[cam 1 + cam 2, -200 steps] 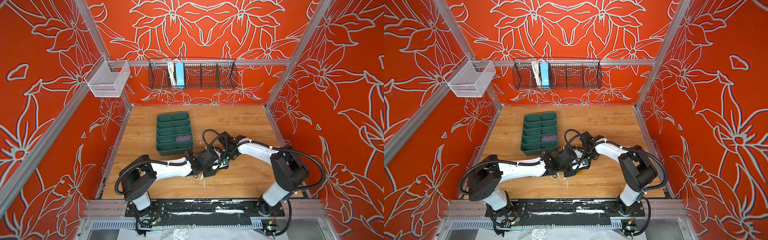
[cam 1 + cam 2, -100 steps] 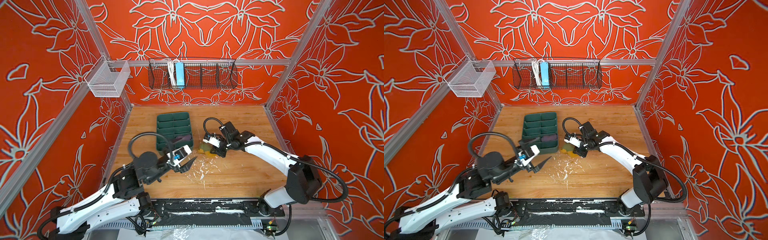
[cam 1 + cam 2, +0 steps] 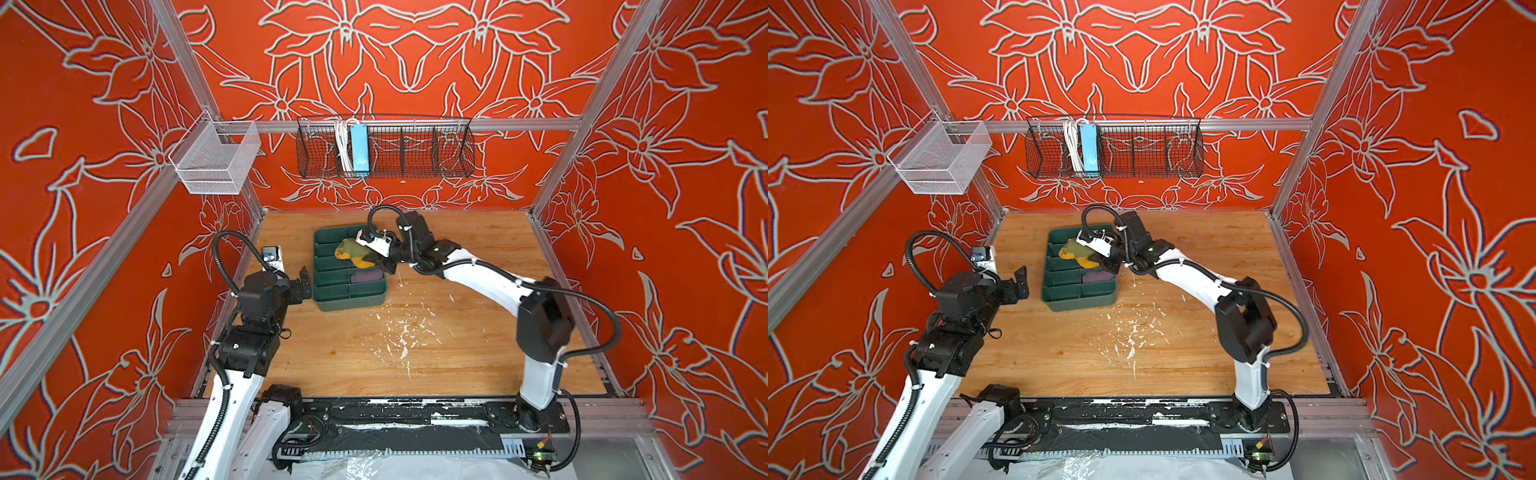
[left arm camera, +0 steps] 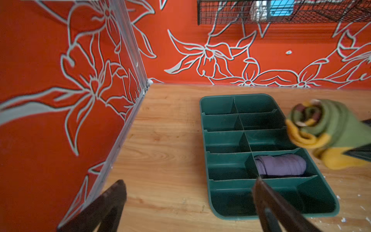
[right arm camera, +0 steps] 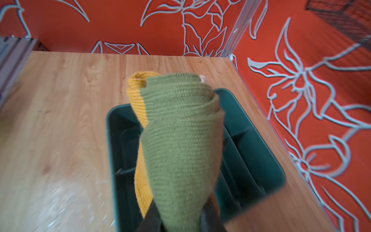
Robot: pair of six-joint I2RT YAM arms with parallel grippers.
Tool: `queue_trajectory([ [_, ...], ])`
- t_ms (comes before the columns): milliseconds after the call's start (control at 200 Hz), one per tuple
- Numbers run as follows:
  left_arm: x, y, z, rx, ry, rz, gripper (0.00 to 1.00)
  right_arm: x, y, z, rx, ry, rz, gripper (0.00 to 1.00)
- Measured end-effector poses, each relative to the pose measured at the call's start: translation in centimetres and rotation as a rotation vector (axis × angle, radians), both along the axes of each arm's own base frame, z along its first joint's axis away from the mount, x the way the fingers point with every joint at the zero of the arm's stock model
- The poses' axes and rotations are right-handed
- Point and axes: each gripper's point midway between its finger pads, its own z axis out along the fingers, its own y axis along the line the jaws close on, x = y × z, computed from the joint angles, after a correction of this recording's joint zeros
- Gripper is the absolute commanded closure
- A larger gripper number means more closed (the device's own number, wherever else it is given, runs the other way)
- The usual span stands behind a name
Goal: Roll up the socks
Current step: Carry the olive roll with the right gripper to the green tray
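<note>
Holding the rolled olive sock (image 3: 352, 250) clamped above the tray (image 3: 351, 304), the right gripper (image 3: 372, 261) apparently has only placement left, the purple sock (image 3: 366, 276) lying rolled in a compartment, the left gripper (image 3: 306, 283) wide open and empty beside the tray.

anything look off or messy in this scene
Two things. The green sock, held over the tray by the right gripper, is rolled loosely: its yellow end hangs out of the roll. Also, white flecks are scattered on the wooden table in front of the tray. The purple sock sits neatly in its compartment.
</note>
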Motion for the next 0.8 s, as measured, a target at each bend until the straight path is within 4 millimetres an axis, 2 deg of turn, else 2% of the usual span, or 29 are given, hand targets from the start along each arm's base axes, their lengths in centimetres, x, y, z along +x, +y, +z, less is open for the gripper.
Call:
queue_trajectory([
  [90, -0.3, 0.1, -1.3, -0.047, 0.011, 0.020, 0.02, 0.6, 3.0, -2.1, 0.004, 0.005, 0.048, 1.00],
  [210, -0.5, 0.2, -1.9, -0.066, 0.013, 0.033, 0.02, 0.3, 6.8, -4.7, -0.005, -0.004, 0.122, 1.00],
  [355, -0.8, 0.4, -1.7, -0.064, -0.001, 0.041, 0.02, -0.4, 9.6, -7.6, -0.046, -0.034, 0.187, 1.00],
  [455, -0.9, 0.4, -1.4, -0.056, -0.009, 0.038, 0.02, -0.6, 10.3, -9.5, -0.094, -0.059, 0.212, 1.00],
  [555, -0.8, 0.3, -1.5, -0.052, -0.005, 0.032, 0.03, 0.1, 10.1, -11.4, -0.149, -0.090, 0.204, 1.00],
  [801, -0.1, -0.3, -2.3, -0.050, 0.027, -0.002, 0.03, 1.6, 8.8, -13.0, -0.256, -0.198, 0.175, 1.00],
])
